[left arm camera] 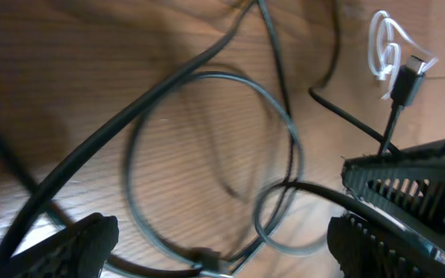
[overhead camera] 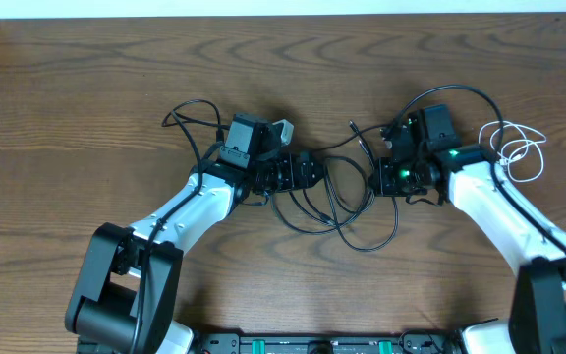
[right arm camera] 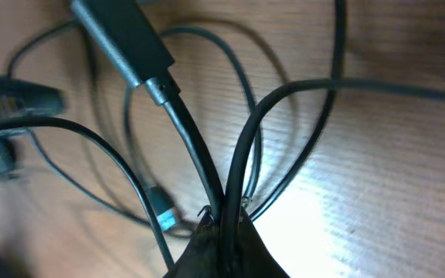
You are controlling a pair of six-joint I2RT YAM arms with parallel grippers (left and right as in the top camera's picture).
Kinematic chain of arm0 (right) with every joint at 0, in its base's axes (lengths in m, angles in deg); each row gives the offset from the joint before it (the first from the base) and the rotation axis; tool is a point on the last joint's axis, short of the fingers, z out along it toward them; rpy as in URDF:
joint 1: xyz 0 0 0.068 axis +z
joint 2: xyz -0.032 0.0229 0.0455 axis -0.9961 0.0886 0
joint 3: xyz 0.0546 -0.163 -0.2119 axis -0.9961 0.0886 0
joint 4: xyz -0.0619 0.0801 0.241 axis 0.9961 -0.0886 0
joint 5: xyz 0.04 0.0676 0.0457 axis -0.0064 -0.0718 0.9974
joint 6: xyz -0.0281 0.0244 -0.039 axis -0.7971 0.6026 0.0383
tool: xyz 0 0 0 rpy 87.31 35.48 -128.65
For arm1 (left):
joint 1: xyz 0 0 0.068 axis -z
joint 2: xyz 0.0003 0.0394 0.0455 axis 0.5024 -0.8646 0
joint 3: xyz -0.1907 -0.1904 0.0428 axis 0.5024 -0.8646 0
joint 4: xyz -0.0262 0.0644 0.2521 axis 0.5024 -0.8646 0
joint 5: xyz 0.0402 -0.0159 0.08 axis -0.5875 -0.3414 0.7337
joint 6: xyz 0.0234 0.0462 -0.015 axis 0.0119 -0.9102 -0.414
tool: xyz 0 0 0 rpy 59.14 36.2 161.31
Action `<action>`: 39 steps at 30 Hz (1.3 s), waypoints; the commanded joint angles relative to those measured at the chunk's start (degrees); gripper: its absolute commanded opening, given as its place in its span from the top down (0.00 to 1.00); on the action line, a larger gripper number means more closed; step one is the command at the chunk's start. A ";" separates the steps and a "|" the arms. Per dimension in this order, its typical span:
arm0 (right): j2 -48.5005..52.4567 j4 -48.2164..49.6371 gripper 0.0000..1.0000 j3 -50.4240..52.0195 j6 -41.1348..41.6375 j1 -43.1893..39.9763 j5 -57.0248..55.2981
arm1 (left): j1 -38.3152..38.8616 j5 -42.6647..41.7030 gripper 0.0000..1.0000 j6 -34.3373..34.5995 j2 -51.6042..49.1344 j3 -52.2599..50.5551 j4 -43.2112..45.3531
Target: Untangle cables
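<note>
A tangle of thin black cables (overhead camera: 337,205) lies in loops on the table between my two grippers. The short white cable (overhead camera: 519,149) lies coiled apart at the far right, also in the left wrist view as the white cable (left arm camera: 385,46). My left gripper (overhead camera: 314,175) stands open just above the tangle. Its fingers (left arm camera: 83,243) are spread wide, with cable loops (left arm camera: 207,154) on the table between them. My right gripper (right arm camera: 224,224) is shut on two black cable strands (right arm camera: 238,154) pinched together. A black plug (right arm camera: 122,35) sits on one held strand.
The wooden table (overhead camera: 86,118) stretches to a pale edge at the back. Thicker black cords (overhead camera: 190,116) curl around each arm's wrist. A small plug with a blue tip (right arm camera: 163,212) lies on the wood near the right gripper. The two grippers face each other closely.
</note>
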 commanded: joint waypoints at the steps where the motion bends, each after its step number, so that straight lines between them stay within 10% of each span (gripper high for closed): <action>1: 2.99 1.66 0.91 -0.26 -1.09 0.44 -1.07 | 0.13 3.89 0.08 -3.13 -0.09 -0.20 -0.63; 17: 8.66 6.03 0.51 -0.26 -0.85 0.57 -5.22 | 0.13 5.86 0.08 -4.37 -0.46 -0.26 -2.36; 39: 8.46 8.76 0.52 0.57 -1.95 0.55 1.11 | 0.13 6.25 0.08 -4.81 -0.83 -0.26 -2.73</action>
